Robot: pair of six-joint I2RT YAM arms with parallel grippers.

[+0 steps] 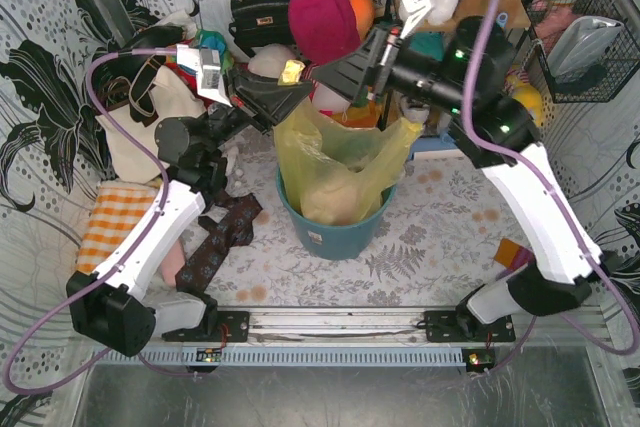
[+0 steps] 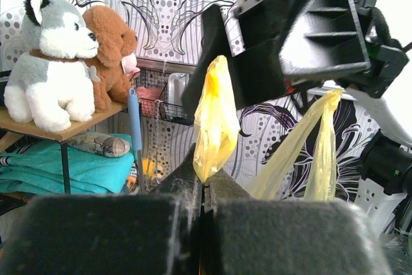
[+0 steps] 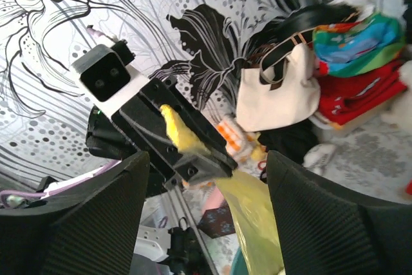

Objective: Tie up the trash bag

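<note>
Yellow-green trash bag [image 1: 340, 162] sits in the teal bucket [image 1: 335, 237] mid-tabletop [image 1: 430, 237]. Left end effector [image 1: 290, 75] pinches one raised corner flap; right end effector [image 1: 340, 69] is spread just beside it. Recommendation: right should grip the opposite flap low, both taut, before crossing.

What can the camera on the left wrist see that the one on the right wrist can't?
Only the left wrist view shows a husky plush and a brown teddy. Only the right wrist view shows a cream tote with dark straps. Both show the yellow trash bag, with a strip of it pinched in the shut left hand.
</note>
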